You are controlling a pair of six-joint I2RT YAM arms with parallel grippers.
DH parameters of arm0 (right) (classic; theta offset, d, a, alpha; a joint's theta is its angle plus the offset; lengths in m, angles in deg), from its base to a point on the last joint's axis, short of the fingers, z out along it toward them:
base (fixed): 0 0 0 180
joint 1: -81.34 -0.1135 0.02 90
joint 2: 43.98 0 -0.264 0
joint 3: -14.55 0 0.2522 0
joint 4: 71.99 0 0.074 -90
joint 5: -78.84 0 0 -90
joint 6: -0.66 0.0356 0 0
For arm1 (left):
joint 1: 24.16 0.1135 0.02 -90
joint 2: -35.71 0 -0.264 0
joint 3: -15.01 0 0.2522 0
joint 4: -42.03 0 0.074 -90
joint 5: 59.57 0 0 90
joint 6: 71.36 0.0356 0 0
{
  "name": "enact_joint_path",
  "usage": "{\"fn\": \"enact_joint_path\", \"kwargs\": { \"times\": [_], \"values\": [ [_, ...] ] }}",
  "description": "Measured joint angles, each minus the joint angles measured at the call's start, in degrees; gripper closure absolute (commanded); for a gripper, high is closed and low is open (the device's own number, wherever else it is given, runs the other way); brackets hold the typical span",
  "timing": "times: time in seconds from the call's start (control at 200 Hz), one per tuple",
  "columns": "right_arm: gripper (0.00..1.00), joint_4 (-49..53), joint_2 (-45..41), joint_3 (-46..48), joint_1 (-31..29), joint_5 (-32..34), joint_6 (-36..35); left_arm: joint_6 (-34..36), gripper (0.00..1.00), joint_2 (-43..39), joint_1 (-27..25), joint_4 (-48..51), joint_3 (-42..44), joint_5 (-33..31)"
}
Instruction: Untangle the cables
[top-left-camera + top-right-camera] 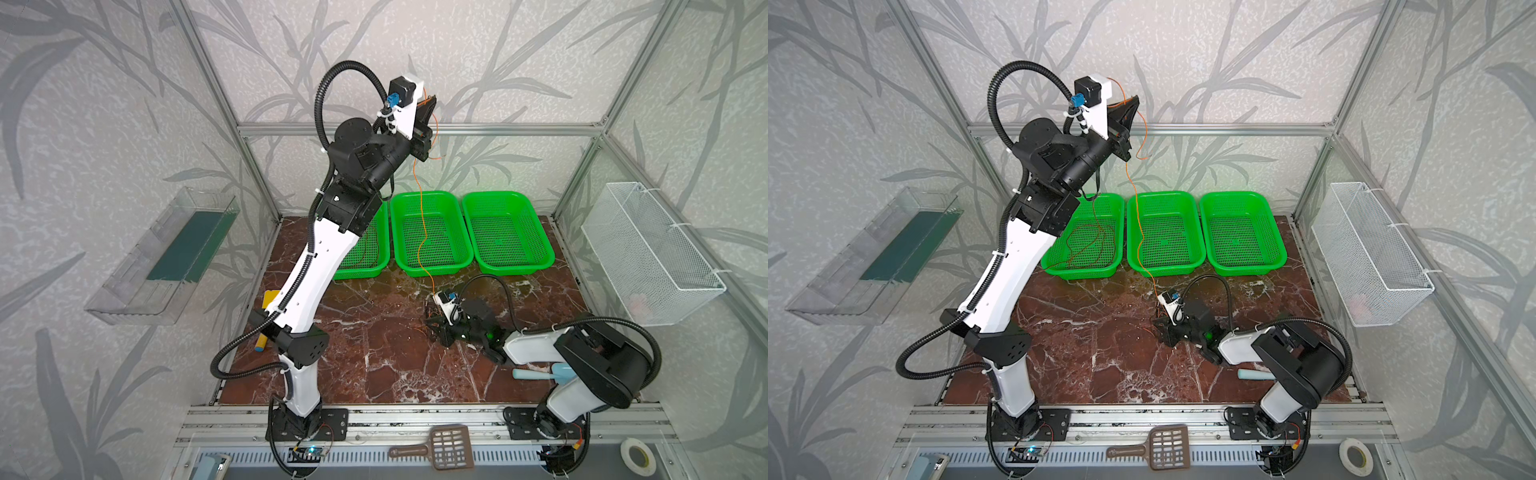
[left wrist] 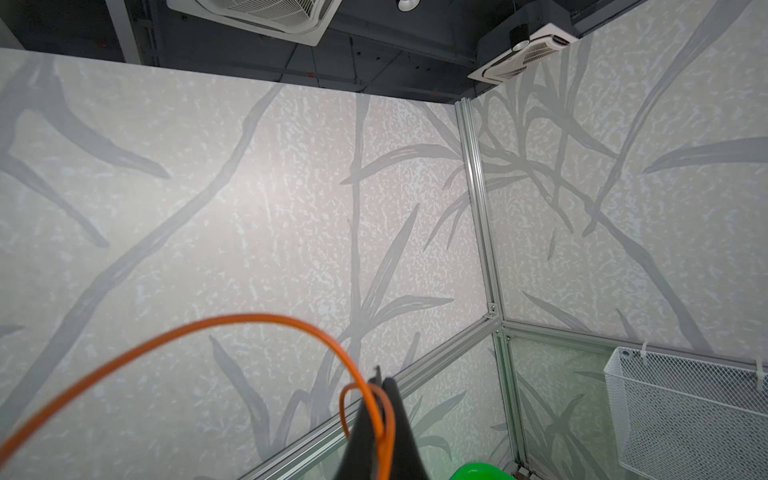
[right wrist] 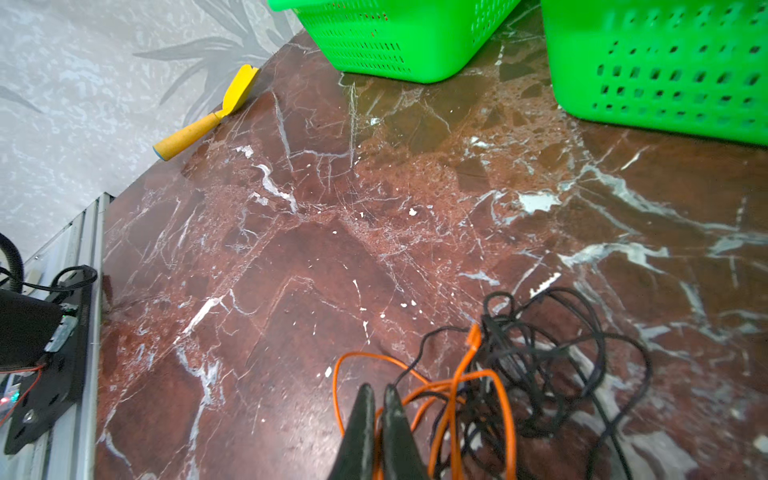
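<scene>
orange cable: hangs from the raised left hand, down across the middle basket, to the counter by the right hand.
left hand: way up high, clenched on the orange cable, a loop arcing off it.
right hand: down on the counter, jaws closed with orange strands pinched between them.
black cable: bunched on the counter just beside the right hand, snarled with orange.
red-brown cable: lying loose in the left basket.

Bright, even light; sheen on marble tabletop; edges bowed; wrist-view foregrounds blurred.
</scene>
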Motion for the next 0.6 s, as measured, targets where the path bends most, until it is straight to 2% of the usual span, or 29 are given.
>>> {"fn": "enact_joint_path", "kwargs": {
  "times": [0.335,0.6],
  "values": [
    [0.9,12.59,-18.27,-1.36,2.49,1.7,-5.6,-0.87,1.0,-10.69,2.16,-2.21,26.8,-1.88],
    [0.9,22.14,-20.44,-6.64,7.63,0.48,-9.18,-3.08,1.0,-27.65,3.21,-5.99,47.06,-5.14]
  ]
}}
